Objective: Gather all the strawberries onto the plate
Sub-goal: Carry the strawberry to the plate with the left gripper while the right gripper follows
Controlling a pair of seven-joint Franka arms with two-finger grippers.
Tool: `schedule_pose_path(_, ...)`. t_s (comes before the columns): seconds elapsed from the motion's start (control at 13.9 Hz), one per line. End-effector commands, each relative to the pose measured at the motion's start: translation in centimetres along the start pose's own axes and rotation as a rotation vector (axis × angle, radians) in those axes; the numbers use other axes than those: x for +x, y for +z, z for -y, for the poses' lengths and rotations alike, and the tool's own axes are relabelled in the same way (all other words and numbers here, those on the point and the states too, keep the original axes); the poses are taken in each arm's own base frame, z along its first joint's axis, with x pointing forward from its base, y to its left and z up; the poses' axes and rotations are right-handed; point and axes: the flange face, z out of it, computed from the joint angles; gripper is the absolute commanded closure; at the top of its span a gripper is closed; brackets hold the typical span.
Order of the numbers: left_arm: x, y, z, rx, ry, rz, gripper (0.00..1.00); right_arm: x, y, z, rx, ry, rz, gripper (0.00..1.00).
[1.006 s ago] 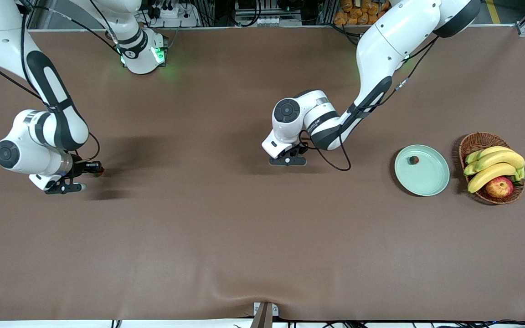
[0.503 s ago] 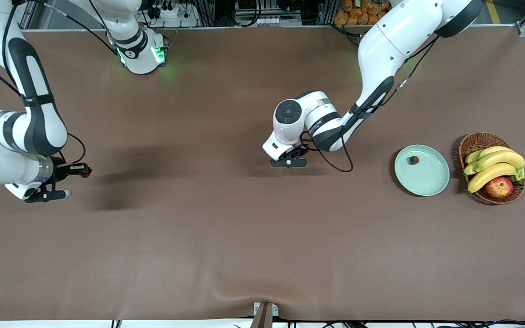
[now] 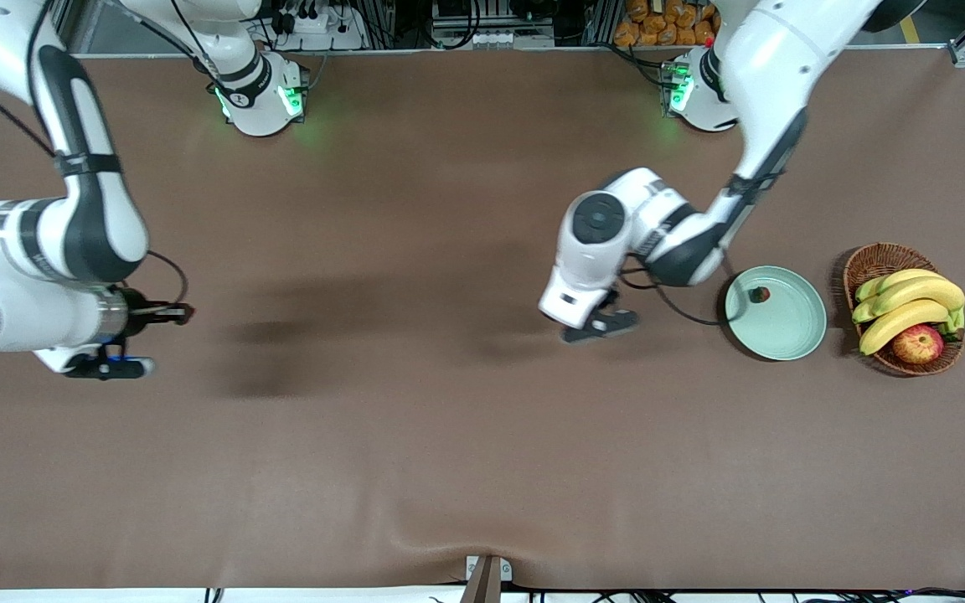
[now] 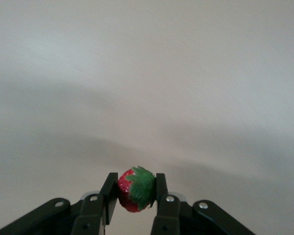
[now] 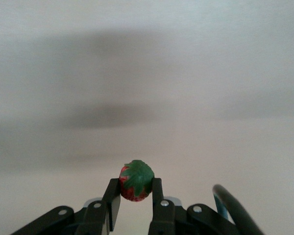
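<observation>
The left end effector (image 3: 608, 311), clamped on a tiny red strawberry with a green leafy cap (image 4: 136, 189), hangs over the bare brown desk (image 3: 449, 435) still well short of the round, shallow, pale mint-green plate (image 3: 792, 335), on the plate's side toward the right arm's end. To do this step well, it should travel until the berry is clearly over the plate's flat middle, not the raised rim, then come low before parting its fingers — a small round berry let go from height will likely roll or bounce out. A second small red strawberry (image 3: 759, 294) already lies in the plate a little off its middle, away from the front camera, so the drop point is better chosen clear of it. The right end effector (image 3: 166, 313), well away from the plate at the right arm's end of the desk, is pinched on a third red, green-capped strawberry (image 5: 136, 180) — it would best wait for the plate to be free.
</observation>
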Motion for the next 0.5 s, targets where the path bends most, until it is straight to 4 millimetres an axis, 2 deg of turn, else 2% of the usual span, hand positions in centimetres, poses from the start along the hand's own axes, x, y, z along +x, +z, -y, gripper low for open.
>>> schedule_pose_path(0.0, 5.0, -0.8, 6.1, 0.035, -0.147, 0.007, 1.00, -1.9, -0.7, 7.1, 0.014, 0.113, 0.006, 1.00)
schedule_pose_path(0.07, 7.4, -0.8, 9.0, 0.038, -0.201, 0.005, 1.00, -2.6, -0.5, 9.9, 0.041, 0.165, 0.016, 1.00)
schedule_pose_path(0.14, 8.9, -0.9, 11.5, 0.047, -0.241, 0.005, 1.00, -3.2, -0.5, 12.8, 0.060, 0.208, 0.016, 1.00)
schedule_pose_path(0.43, 12.8, 2.1, 21.2, 0.097, -0.368, 0.062, 1.00, -7.0, -0.2, 25.2, 0.062, 0.356, -0.050, 1.00)
